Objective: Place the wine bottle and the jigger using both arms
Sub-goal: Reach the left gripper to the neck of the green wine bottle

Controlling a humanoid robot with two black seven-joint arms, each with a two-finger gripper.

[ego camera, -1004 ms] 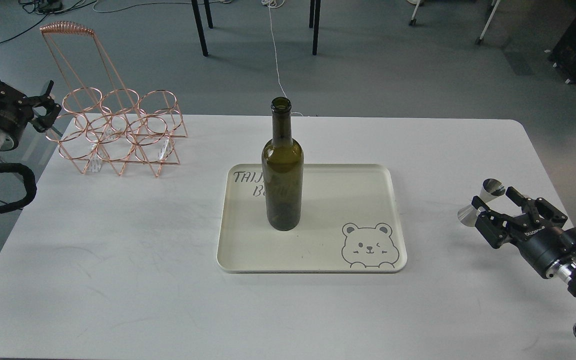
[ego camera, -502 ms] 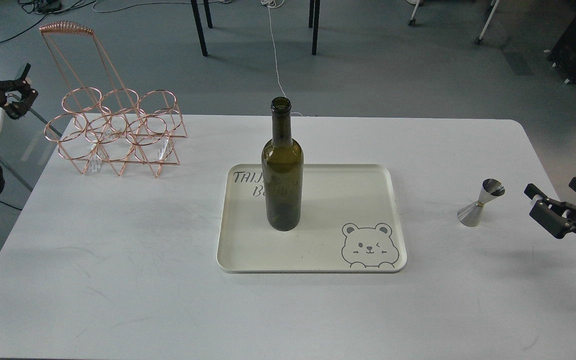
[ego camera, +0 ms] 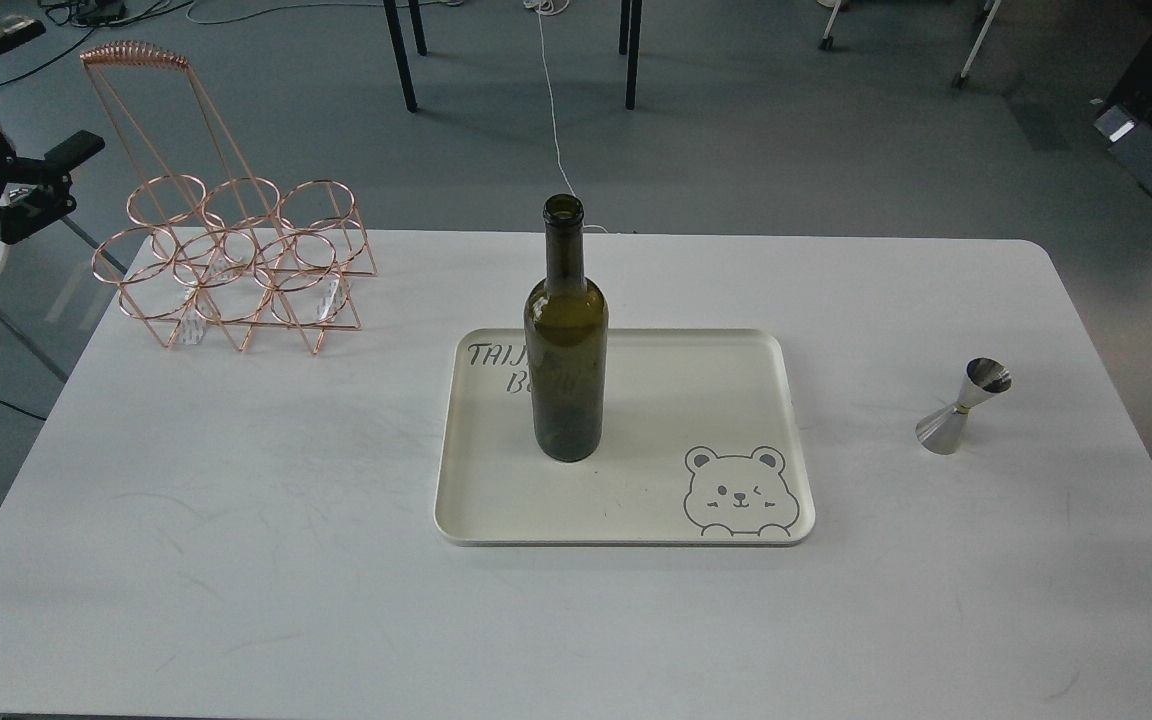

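left gripper (ego camera: 36,130): seen at the top-left edge off the table, jaws spread wide, nothing held
right gripper: partly seen at the upper-right edge, off the table
wine bottle (ego camera: 565,345): stood upright on the cream tray (ego camera: 776,440)
jigger (ego camera: 963,406): stood on the table (ego camera: 236,550), well right of the tray
copper rack (ego camera: 236,265): parked at the far-left corner

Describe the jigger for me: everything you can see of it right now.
The jigger is a small, shiny silver metal measuring cup, hourglass-shaped: two cones joined at a narrow waist. It stands on the white table, wider cone down, open cup up, appearing to lean to the right. It sits to the right of the cream tray, apart from it. Nothing touches it but the table; no gripper is near.
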